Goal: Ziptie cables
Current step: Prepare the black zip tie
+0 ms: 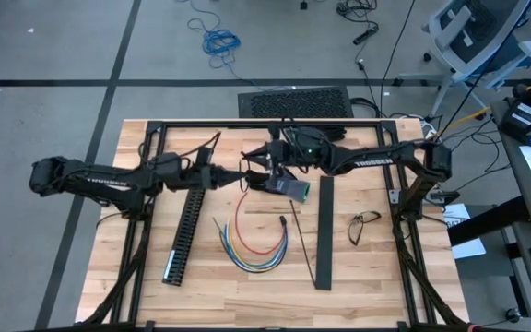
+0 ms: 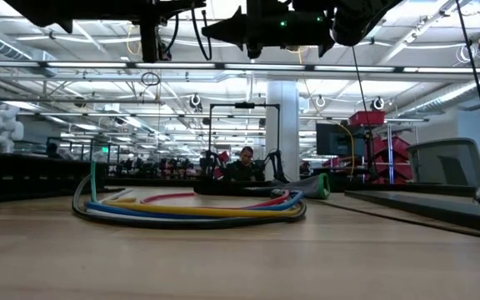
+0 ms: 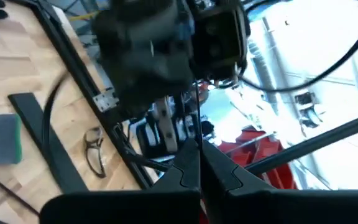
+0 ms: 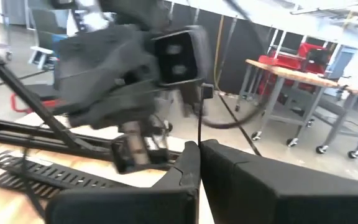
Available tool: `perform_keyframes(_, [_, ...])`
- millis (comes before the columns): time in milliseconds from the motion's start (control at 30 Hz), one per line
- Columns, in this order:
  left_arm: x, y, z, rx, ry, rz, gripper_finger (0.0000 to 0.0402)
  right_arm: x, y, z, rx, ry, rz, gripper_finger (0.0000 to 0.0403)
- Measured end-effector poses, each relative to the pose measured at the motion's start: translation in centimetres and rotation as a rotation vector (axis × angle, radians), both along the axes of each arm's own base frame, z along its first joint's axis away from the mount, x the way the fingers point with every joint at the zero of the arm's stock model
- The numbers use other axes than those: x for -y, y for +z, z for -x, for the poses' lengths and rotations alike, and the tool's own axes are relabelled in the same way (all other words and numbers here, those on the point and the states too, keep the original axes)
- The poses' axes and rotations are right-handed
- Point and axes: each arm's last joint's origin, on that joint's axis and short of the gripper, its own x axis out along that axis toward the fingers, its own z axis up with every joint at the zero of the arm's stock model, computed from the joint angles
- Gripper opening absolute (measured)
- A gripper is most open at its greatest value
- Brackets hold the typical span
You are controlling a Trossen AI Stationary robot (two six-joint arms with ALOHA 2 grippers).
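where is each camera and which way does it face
High: overhead, facing down on table, both arms, cables.
Low: at tabletop height, looking level across cables; arms overhead.
Left wrist: past its own shut fingers toward the right arm.
Right wrist: past its own shut fingers toward the left arm.
High and low share the cables.

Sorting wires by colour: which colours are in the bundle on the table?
Red, yellow, blue and green wires; clearest in the high view.

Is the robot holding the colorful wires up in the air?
No, the colorful wires lie flat on the wooden table, below both raised grippers.
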Motion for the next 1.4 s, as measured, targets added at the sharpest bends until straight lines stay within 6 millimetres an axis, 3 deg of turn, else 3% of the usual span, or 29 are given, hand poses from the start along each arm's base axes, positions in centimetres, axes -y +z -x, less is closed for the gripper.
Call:
perform_keyframes(333, [-0.5, 0.3, 0.1, 0.021, -0.15, 0.023, 0.0, -1.5, 0.4, -0.2, 0.046, 0.062, 0.014, 0.0])
perform_keyframes(1400, [-1.0, 0.5, 0.2, 0.04, -0.108, 0.066, 0.0, -0.5, 0.2, -0.1, 0.025, 0.063, 0.024, 0.0])
